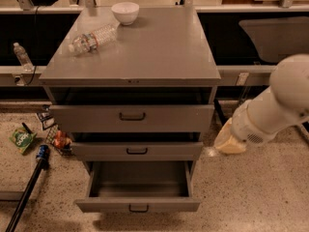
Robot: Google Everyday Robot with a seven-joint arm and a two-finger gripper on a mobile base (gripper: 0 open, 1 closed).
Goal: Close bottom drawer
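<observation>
The grey metal cabinet (130, 52) has three drawers. The bottom drawer (137, 205) is pulled far out, its low flat front and small black handle (138, 209) near the lower edge of the view, and its inside looks empty. The middle drawer (136, 150) and the top drawer (131, 117) each stand slightly out. My gripper (229, 142) is at the end of the white arm (277, 105), low beside the cabinet's right side at about the middle drawer's height, apart from the bottom drawer.
A clear plastic bottle (94, 37) lies on the cabinet top near a white bowl (125, 12). On the floor at left are a green packet (21, 139), snack packets (58, 139) and a black pole (26, 192). A small bottle (21, 56) stands on the left ledge.
</observation>
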